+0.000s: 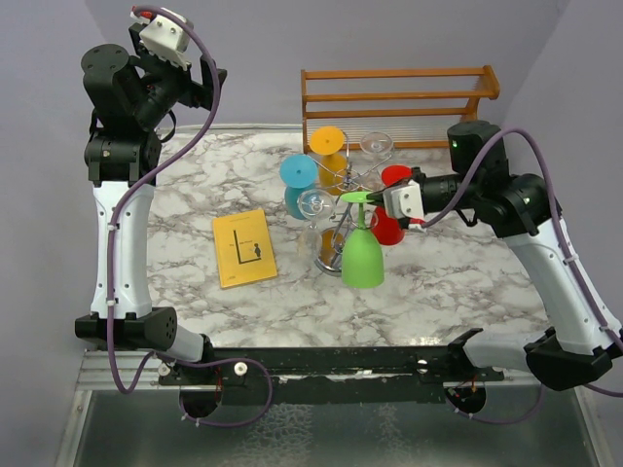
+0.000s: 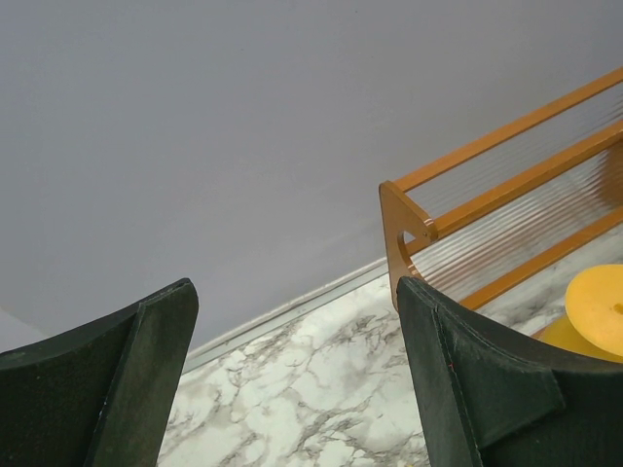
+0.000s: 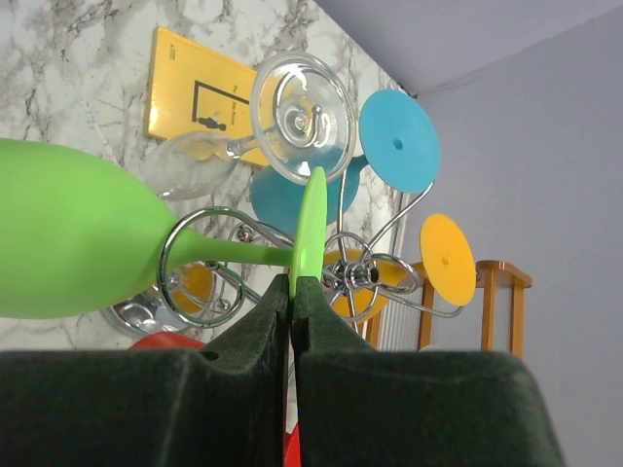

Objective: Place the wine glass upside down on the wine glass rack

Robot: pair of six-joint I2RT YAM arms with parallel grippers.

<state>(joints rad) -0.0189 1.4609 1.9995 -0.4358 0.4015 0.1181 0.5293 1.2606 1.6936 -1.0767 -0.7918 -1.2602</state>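
A green wine glass (image 1: 362,255) hangs upside down at the front of the silver wire rack (image 1: 343,185), bowl down, foot up. In the right wrist view its stem (image 3: 238,255) passes through a chrome loop (image 3: 200,265) of the rack. My right gripper (image 1: 389,201) is shut on the edge of the green foot (image 3: 310,229). Blue (image 1: 298,173), orange (image 1: 327,141), red (image 1: 393,177) and clear (image 1: 313,204) glasses hang on the other arms. My left gripper (image 2: 297,389) is open and empty, raised at the back left, facing the wall.
A yellow book (image 1: 243,248) lies flat on the marble table left of the rack. A brown wooden slatted shelf (image 1: 399,95) stands against the back wall. The rack's chrome base (image 3: 146,313) sits under the glasses.
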